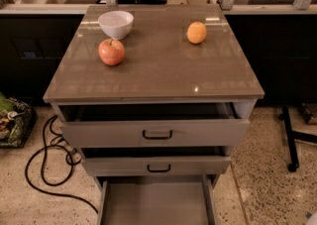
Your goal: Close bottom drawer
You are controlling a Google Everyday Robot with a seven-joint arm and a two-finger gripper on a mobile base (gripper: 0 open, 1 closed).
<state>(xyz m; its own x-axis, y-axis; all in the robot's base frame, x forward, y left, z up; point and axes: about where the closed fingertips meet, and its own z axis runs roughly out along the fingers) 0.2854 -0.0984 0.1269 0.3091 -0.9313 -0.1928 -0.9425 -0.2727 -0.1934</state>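
The grey cabinet (153, 65) has three drawers, all pulled out. The bottom drawer (156, 203) is out the farthest. Its plain grey tray is empty and runs off the frame's lower edge, so its front and handle are out of view. The middle drawer (158, 165) and the top drawer (157, 132) are each open a little and show black loop handles. My gripper is not in view in this frame.
A white bowl (116, 23), a red apple (111, 52) and an orange (196, 32) sit on the cabinet top. Black cables (47, 169) lie on the floor at the left beside a bag (12, 122). A black stand leg (290, 140) is at the right.
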